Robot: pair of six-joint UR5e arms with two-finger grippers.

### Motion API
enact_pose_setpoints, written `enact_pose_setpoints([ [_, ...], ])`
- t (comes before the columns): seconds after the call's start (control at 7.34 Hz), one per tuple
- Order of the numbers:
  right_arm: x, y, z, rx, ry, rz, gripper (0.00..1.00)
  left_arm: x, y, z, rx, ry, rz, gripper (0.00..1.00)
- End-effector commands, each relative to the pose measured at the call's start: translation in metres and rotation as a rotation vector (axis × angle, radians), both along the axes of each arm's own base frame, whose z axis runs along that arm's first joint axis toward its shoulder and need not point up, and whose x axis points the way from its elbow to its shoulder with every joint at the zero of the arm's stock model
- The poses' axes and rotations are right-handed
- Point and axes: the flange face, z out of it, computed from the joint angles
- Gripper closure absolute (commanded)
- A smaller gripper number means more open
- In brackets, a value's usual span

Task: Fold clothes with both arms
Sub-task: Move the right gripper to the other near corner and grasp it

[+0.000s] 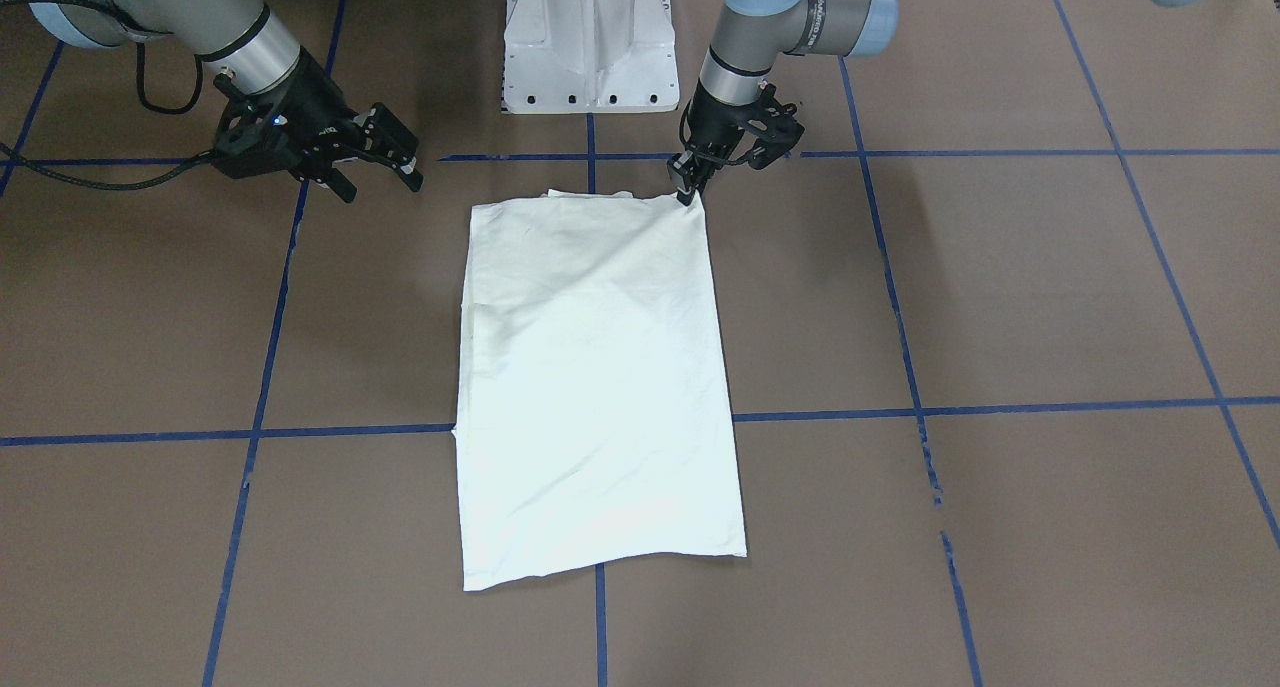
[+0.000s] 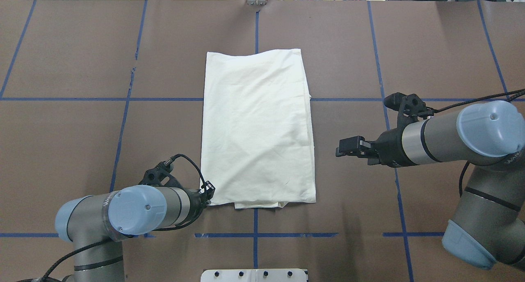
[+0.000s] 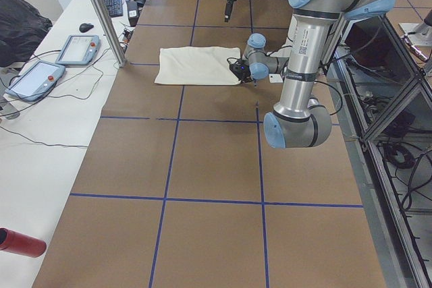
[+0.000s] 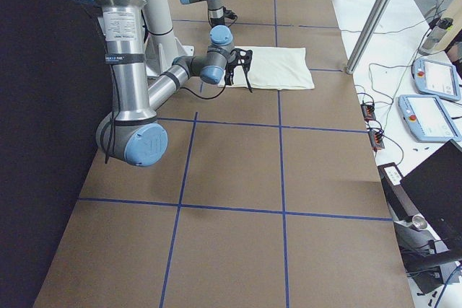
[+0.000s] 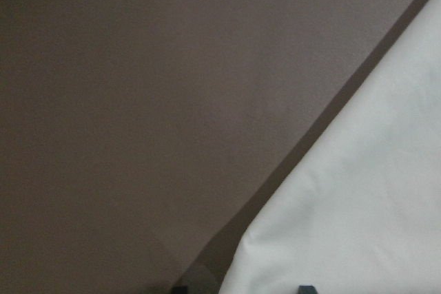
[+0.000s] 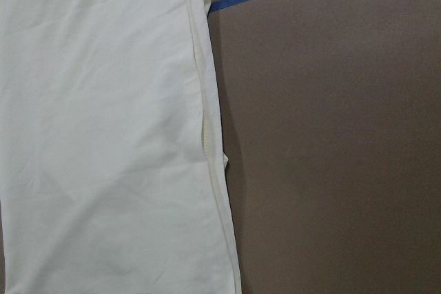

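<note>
Brown paper table (image 2: 82, 150): crossed by blue tape lines (image 2: 123, 122), with the garment lying in the middle, straight out from the robot's base
Left gripper (image 1: 688, 195): tips down at the shirt's near left corner; the fingers look narrow from across the table, yet I cannot tell whether they have clamped the cloth or only straddle it
Shirt (image 2: 258, 126): cream, flat, a long narrow rectangle running away from the robot, plain face up; a tucked layer peeks out under the near edge
Right gripper (image 2: 341, 147): claw spread wide, holding nothing, off to the side of the shirt's right edge and clear of it
Step in hand: the sides look folded in, so this seems to be the setup for the end-over-end fold, with one corner reached
Next move: the right claw likely has to drop to the near right corner and pinch it; both arms would then lift level and carry that edge toward the far one
Hard to make out: no print shows anywhere, the sleeves are hidden under the top layer, and the left wrist view shows only cloth edge and two dark tips cut off at the bottom
</note>
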Motion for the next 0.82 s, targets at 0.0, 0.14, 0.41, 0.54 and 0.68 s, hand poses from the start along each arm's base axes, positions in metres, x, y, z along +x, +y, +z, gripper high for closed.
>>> enact_pose_setpoints([
  [0.0, 0.0, 0.0, -0.001, -0.001, -0.002, -0.002, 0.0, -0.004, 0.001, -0.005, 0.002, 0.011, 0.007, 1.0],
  [0.14, -0.002, 0.0, 0.004, -0.008, 0.007, -0.004, 0.0, -0.006, 0.002, -0.01, 0.004, 0.02, 0.008, 1.0],
  [0.41, -0.017, 0.004, -0.002, -0.138, 0.019, 0.033, 0.0, -0.009, 0.003, -0.015, 0.035, 0.024, 0.028, 1.0],
  [0.54, -0.042, 0.015, -0.019, -0.251, 0.031, 0.051, 0.0, -0.009, 0.003, -0.015, 0.034, 0.024, 0.03, 1.0],
  [0.68, -0.079, 0.028, -0.044, -0.312, 0.098, 0.093, 0.0, -0.009, 0.003, -0.014, 0.035, 0.023, 0.031, 1.0],
])
